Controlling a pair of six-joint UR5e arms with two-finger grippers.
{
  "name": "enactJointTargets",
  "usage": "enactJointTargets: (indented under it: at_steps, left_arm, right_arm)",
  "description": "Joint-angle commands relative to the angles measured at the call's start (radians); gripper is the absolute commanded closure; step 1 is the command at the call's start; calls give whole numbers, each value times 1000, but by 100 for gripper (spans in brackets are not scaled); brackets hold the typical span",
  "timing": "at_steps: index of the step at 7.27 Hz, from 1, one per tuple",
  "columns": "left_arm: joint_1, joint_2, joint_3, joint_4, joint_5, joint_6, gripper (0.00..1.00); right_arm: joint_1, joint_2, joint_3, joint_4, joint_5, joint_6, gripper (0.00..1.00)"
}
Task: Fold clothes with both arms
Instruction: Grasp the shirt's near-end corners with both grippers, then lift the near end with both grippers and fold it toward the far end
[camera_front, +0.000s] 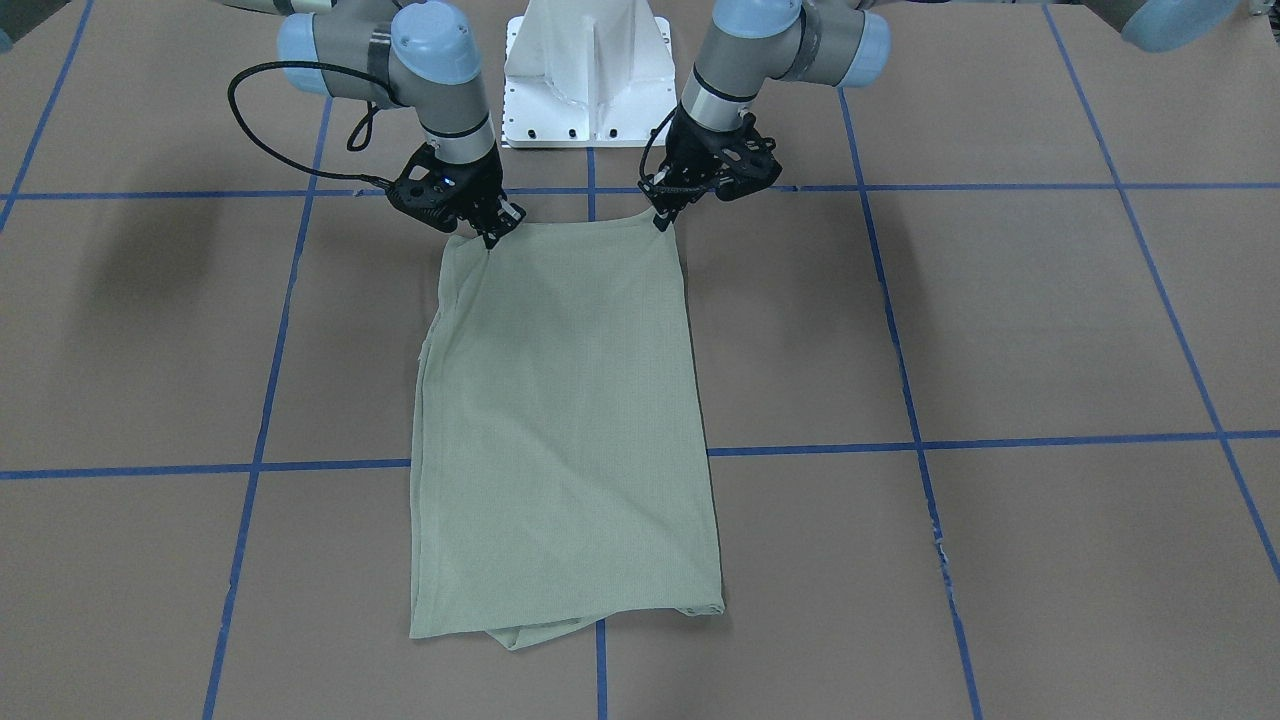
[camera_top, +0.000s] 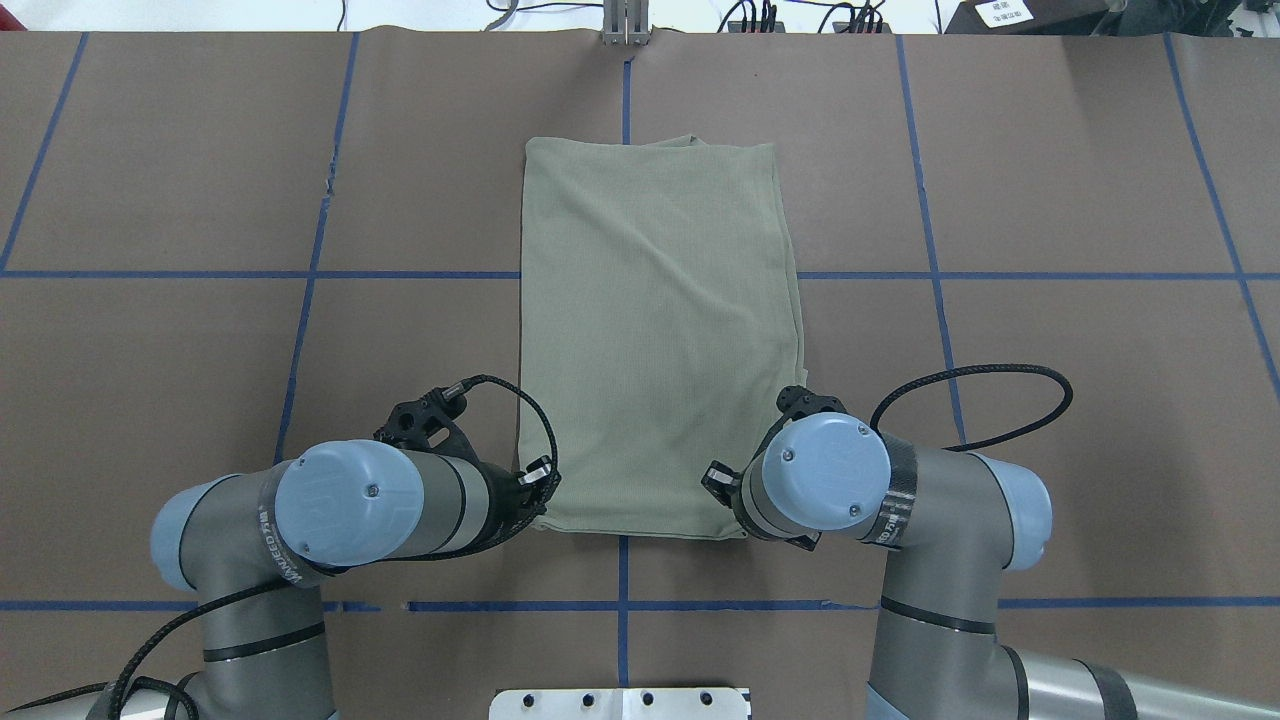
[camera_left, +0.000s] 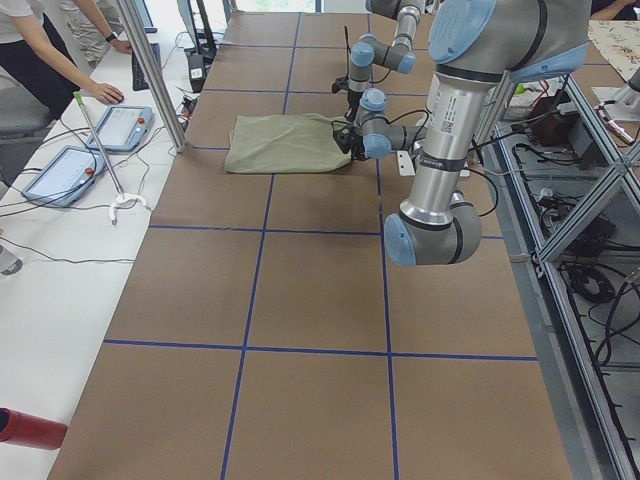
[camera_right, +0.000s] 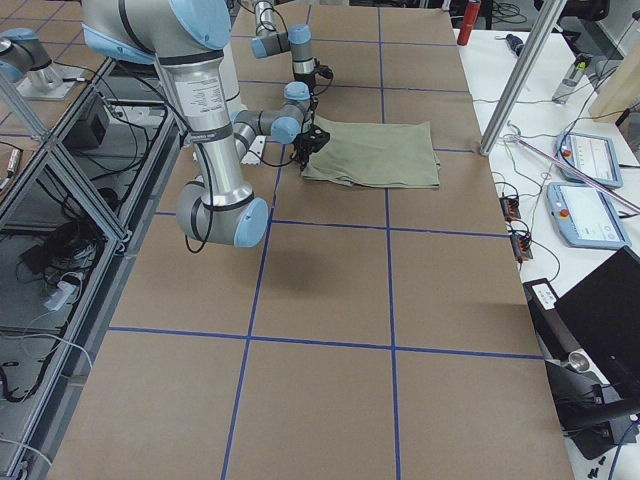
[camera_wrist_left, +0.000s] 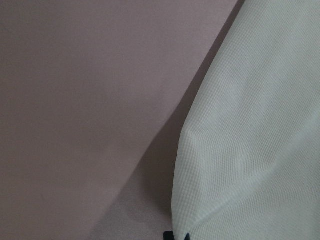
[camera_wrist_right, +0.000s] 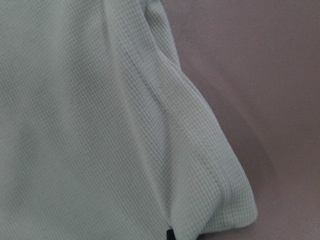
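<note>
The clothes are one pale sage-green knit shirt (camera_front: 565, 430) folded into a long narrow rectangle, lying flat on the brown table (camera_top: 655, 330). My left gripper (camera_front: 663, 218) pinches the robot-side corner on the view's right in the front-facing view. My right gripper (camera_front: 492, 238) pinches the other robot-side corner. From overhead, the left gripper (camera_top: 538, 508) meets the shirt's near edge, and the right wrist hides its own fingertips. Each wrist view shows knit cloth (camera_wrist_left: 260, 125) (camera_wrist_right: 90, 125) running down to the black fingertips at the bottom edge. The sleeves and neck are folded out of sight.
The white pedestal base (camera_front: 588, 75) stands just behind the grippers. Blue tape lines (camera_front: 590, 185) grid the brown table. In the exterior left view a person's hand (camera_left: 100, 92) rests by two control tablets (camera_left: 120, 127) beyond the table's far edge, near a metal post (camera_left: 150, 70).
</note>
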Motion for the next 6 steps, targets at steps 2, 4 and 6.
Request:
enactJointTargets:
  at_steps: [2, 4, 6]
  left_arm:
    - [4, 4, -27, 0, 1, -4, 100]
    - [64, 12, -116, 43, 4, -14, 100]
    - [142, 12, -237, 170, 4, -25, 100]
  right_arm:
    - [7, -15, 71, 0, 1, 40, 100]
    - [-11, -60, 129, 3, 6, 37, 100]
    - [-74, -155, 282, 2, 9, 39, 100]
